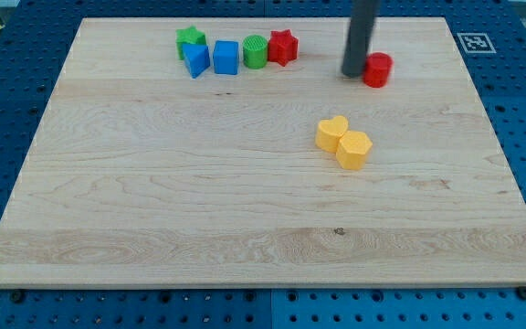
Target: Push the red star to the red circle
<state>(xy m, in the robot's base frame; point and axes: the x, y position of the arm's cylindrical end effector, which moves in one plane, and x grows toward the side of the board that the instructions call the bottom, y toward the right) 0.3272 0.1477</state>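
The red star (283, 47) lies near the view's top, at the right end of a row of blocks. The red circle (378, 69) lies to its right, about a hundred pixels away. My tip (352, 73) stands on the board just left of the red circle, touching or nearly touching its left side. The tip is to the right of the red star and a little lower in the view, with a gap between them.
Left of the red star sit a green circle (256, 51), a blue cube (226, 58), a blue block (196, 60) and a green star (190, 39). Two yellow blocks (343, 142) touch each other near the board's middle. The wooden board (153, 201) lies on a blue perforated table.
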